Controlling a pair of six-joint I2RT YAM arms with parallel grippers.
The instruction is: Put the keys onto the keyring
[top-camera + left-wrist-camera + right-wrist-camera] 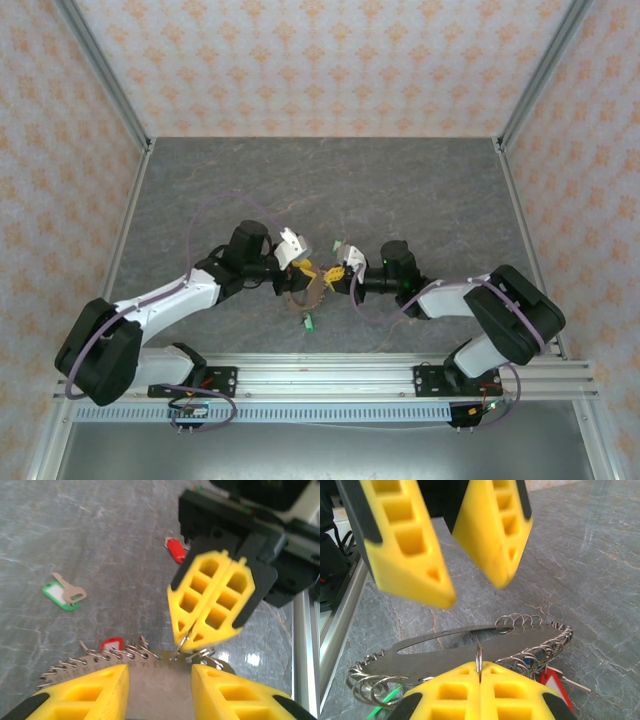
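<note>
The right pincer (480,670) is fully closed, its two yellow fingers pressed flat together on one small wire ring that stands upright at the near edge of the keyring (530,640). The keyring is a flat grey metal plate with a long slot cut through it and rows of small wire rings crowding its edges. It lies roughly level, its long axis running crosswise in front of the right pincer's tips, from low on the left to slightly higher on the right. Directly opposite, the left pincer (474,590) hangs just above the plate with its fingers partly apart and nothing gripped between them. Its tips point down toward the slot, facing the right pincer head-on. To the right of the right pincer's tips, a red key (555,682) lies tucked under the cluster of rings at that end of the plate. Farther out on the grey marbled counter (590,555), a green key (64,594) lies loose, ahead and to the left of the left pincer. A second red key (175,550) rests beyond the right pincer's body.
</note>
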